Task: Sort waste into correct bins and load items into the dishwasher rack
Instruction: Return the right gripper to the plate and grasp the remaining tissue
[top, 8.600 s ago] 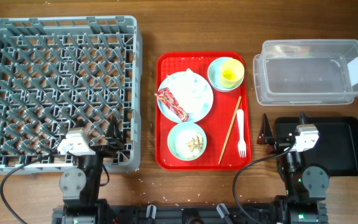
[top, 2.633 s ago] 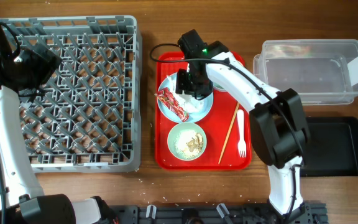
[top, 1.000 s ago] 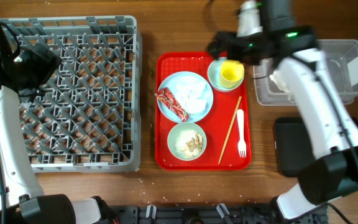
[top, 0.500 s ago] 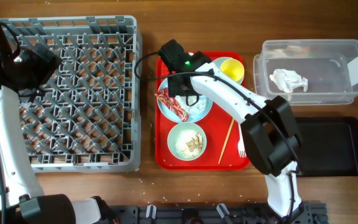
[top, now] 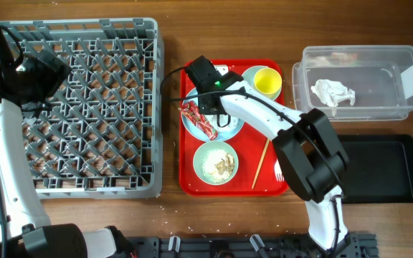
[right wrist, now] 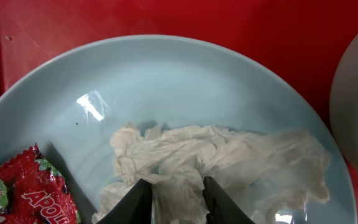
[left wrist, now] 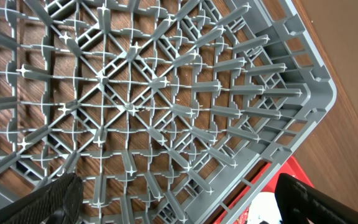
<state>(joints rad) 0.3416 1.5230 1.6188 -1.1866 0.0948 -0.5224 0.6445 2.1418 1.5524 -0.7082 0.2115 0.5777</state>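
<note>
My right gripper (right wrist: 178, 202) is down on the pale blue-green plate (right wrist: 185, 81), its jaws closed in on a fold of the crumpled white napkin (right wrist: 229, 155) lying there. The red snack wrapper (right wrist: 23, 186) lies just left of it on the same plate (top: 233, 120). A second white napkin (top: 333, 92) sits in the clear tub (top: 378, 107). My left gripper (left wrist: 179, 208) hangs open and empty over the grey dishwasher rack (left wrist: 166, 93). One bowl (top: 216, 163) holds food scraps. The yellow cup (top: 266, 81) stands in the other bowl.
Everything to sort sits on a red serving tray (top: 190, 183), with chopsticks (top: 265, 159) and a white fork (top: 279, 170) on its right side. The black tray (top: 386, 168) lies at the right front, below the clear tub. My right arm spans the red tray.
The right arm swung back from the clear tub, leaving a napkin in it, came down on the plate and closed its jaws on the napkin there. The left arm moved up and across.
</note>
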